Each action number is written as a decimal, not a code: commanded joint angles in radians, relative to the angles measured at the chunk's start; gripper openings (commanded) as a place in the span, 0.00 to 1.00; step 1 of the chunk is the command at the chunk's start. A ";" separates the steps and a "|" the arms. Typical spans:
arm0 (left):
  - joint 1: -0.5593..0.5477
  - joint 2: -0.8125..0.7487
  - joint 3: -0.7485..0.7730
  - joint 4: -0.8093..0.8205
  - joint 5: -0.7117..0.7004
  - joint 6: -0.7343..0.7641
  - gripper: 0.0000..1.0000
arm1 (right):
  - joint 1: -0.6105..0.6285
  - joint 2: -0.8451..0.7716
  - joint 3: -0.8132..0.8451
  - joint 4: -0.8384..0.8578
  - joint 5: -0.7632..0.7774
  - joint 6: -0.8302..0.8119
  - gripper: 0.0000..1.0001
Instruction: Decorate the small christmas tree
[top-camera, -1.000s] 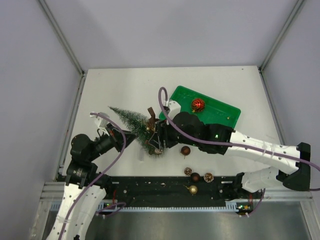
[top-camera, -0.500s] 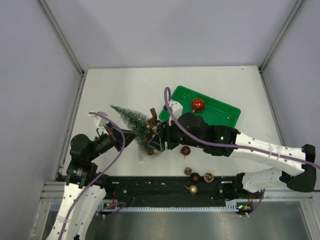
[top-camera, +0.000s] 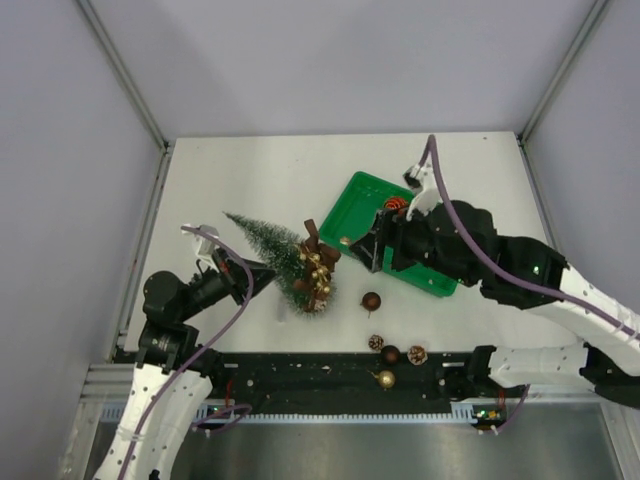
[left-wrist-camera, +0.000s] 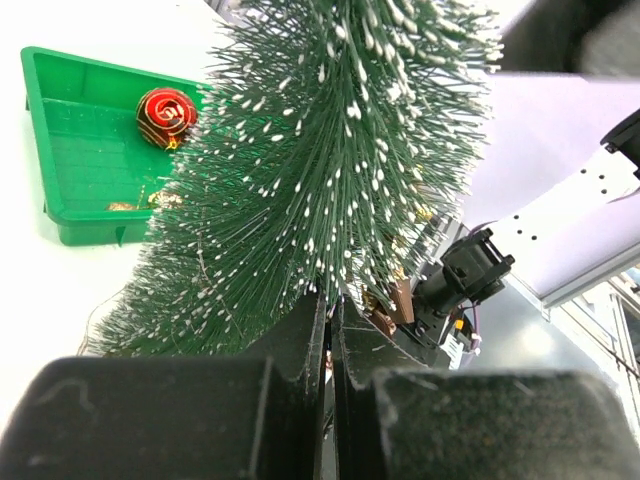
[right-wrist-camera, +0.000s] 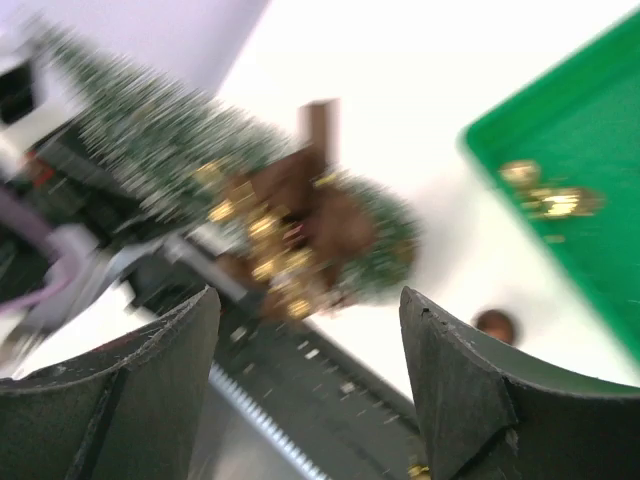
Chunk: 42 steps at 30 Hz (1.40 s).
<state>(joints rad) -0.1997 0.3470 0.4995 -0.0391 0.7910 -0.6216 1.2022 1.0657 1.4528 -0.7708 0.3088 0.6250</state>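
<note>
Small christmas tree (top-camera: 272, 243): left of the green tray (top-camera: 358, 198), tilted, not standing upright.
Long axis: in the top view it runs diagonally, from far-left down to near-right.
Tip: points away from the green tray, toward the far left of the tabletop (top-camera: 250, 170).
Wide end: nearest the tray's near-left corner, a little off it.
Bristles: dark green with white frosting, filling the left wrist view (left-wrist-camera: 330, 150).
Decoration: a brown bow with gold berries (top-camera: 318, 266) sits on the wide lower part of the tree, on the side facing the tray.
Left hand (top-camera: 260, 274): closed tight, fingers (left-wrist-camera: 300, 340) nearly touching, pinching the tree low in its bristles, on the side away from the tray.
Right hand (right-wrist-camera: 308, 310): fingers spread wide with nothing between them, over the tray's near-left corner, apart from the tree.
Red ornament (left-wrist-camera: 167, 117): inside the tray, partly hidden by the right arm in the top view.
Brown ball (top-camera: 371, 300): on the tabletop just near of the tray.
Other small ornaments (top-camera: 391, 354): clustered further toward the near edge from the tray.
</note>
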 joint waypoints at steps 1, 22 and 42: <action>0.025 -0.082 -0.010 0.142 0.050 -0.017 0.04 | -0.263 -0.013 -0.001 -0.104 0.116 -0.057 0.73; 0.025 -0.103 -0.062 0.099 0.039 0.003 0.24 | -0.797 0.623 -0.155 0.461 0.015 -0.168 0.99; 0.026 -0.057 -0.055 0.223 0.076 -0.021 0.21 | -0.814 0.821 -0.098 0.479 0.003 -0.077 0.98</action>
<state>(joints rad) -0.1997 0.3408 0.4259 0.0456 0.8330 -0.6262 0.4004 1.8801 1.3190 -0.3050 0.3016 0.5209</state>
